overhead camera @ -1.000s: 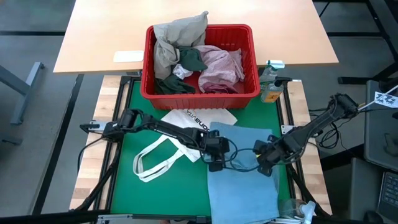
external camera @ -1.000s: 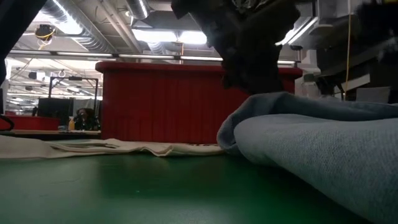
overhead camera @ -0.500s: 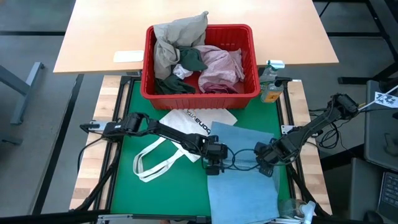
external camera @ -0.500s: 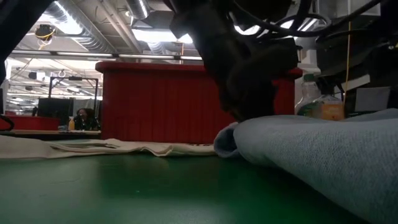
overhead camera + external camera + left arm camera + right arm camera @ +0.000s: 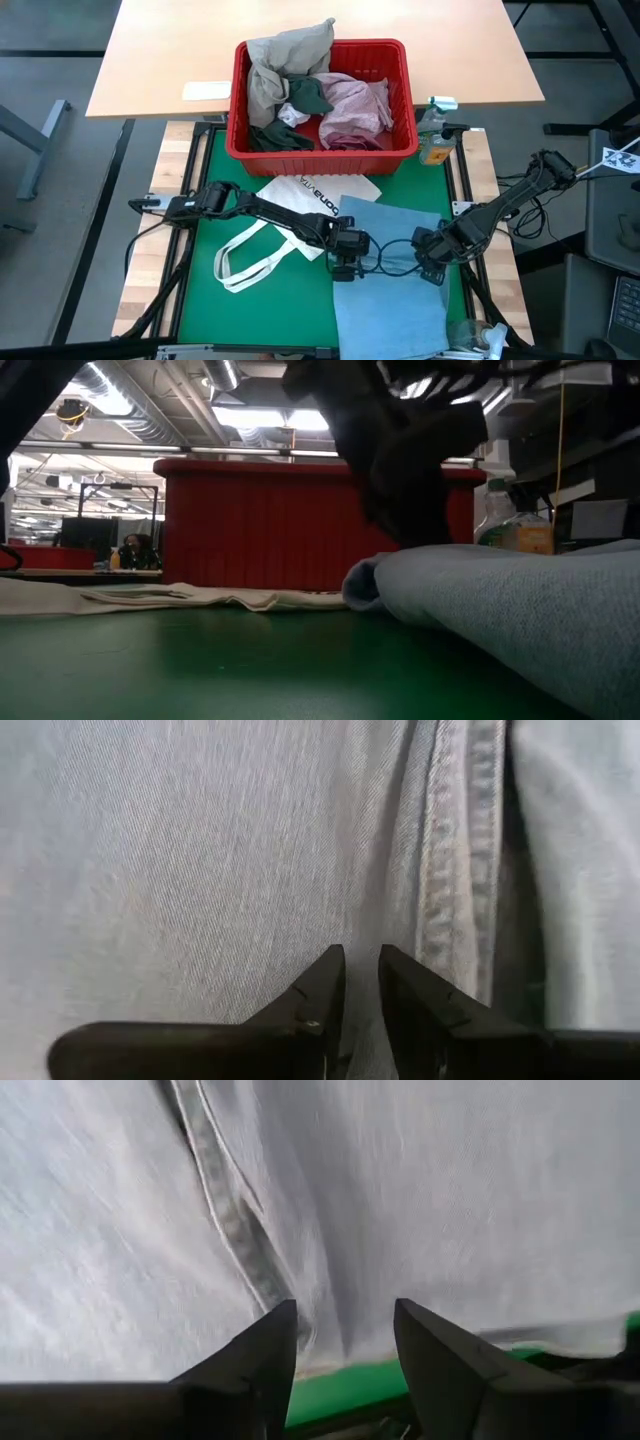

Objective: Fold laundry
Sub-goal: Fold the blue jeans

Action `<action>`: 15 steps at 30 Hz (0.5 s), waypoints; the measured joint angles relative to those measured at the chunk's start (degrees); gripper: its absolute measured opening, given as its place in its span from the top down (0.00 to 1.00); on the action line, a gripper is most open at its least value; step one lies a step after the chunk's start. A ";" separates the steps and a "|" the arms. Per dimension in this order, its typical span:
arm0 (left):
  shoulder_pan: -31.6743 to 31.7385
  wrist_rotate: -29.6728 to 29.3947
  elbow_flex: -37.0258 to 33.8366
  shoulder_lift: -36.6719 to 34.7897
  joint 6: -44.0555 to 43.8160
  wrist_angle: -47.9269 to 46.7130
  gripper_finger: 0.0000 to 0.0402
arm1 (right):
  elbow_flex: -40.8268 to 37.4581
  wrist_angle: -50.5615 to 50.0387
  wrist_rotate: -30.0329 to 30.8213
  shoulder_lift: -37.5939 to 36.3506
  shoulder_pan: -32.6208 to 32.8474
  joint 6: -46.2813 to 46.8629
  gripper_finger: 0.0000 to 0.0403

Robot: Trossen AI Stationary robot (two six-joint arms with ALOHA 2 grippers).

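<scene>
Two grippers, left (image 5: pixel 344 270) nearly closed, right (image 5: pixel 430 272) parted, at one light blue garment (image 5: pixel 390 290).

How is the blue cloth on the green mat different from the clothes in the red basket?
The light blue garment lies spread nearly flat on the green mat; the clothes in the red basket are crumpled in a heap. The light blue garment is one colour; the clothes in the basket are beige, dark green and pink. The left gripper is down on the light blue garment, the right is above it; neither is at the clothes. Both are soft fabric.
</scene>
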 joint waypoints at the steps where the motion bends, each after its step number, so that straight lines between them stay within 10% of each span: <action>1: 0.00 -0.15 1.04 0.01 0.50 -1.04 0.85 | 0.57 -0.27 1.39 0.00 0.00 -0.56 0.58; 7: -0.05 -1.10 4.19 0.01 0.86 -1.88 0.85 | 0.25 0.50 10.89 0.47 -0.04 -0.65 0.58; 15: -0.39 -1.12 4.52 0.01 0.84 -2.37 0.85 | -4.26 8.68 3.72 2.89 0.51 -0.84 0.58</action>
